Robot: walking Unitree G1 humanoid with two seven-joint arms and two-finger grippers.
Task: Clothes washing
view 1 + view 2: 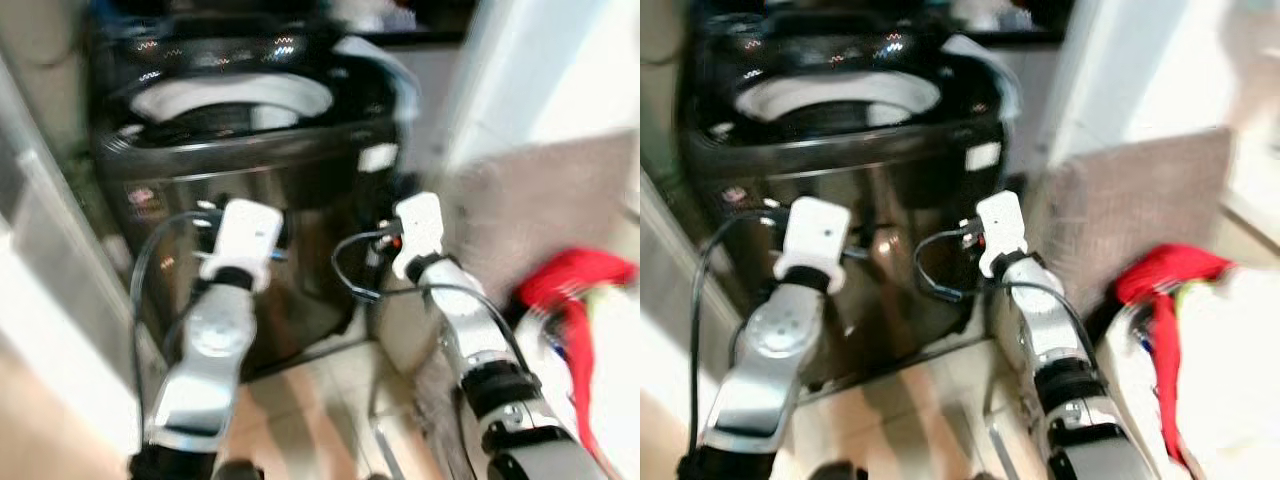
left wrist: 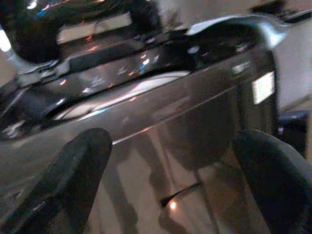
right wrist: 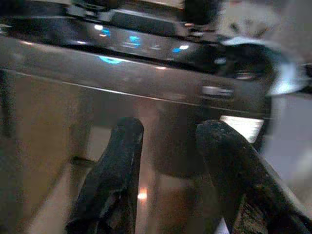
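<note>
Standing before the washing machine, the robot is looking down at its open top, where the pale drum rim is showing. Both arms are reaching toward the dark front panel, so this looks like the approach step, with no clothing in either claw. A red garment is lying with white clothes in a laundry basket at the right, well apart from the machine; the next move probably calls for turning there to fetch it.

In the left wrist view, the left claw is standing wide open, empty, near the machine's front.

In the right wrist view, the right claw is also parted and empty, pointing below the lit control strip.

A white wall is crowding the right side, leaving a narrow floor for moving.
</note>
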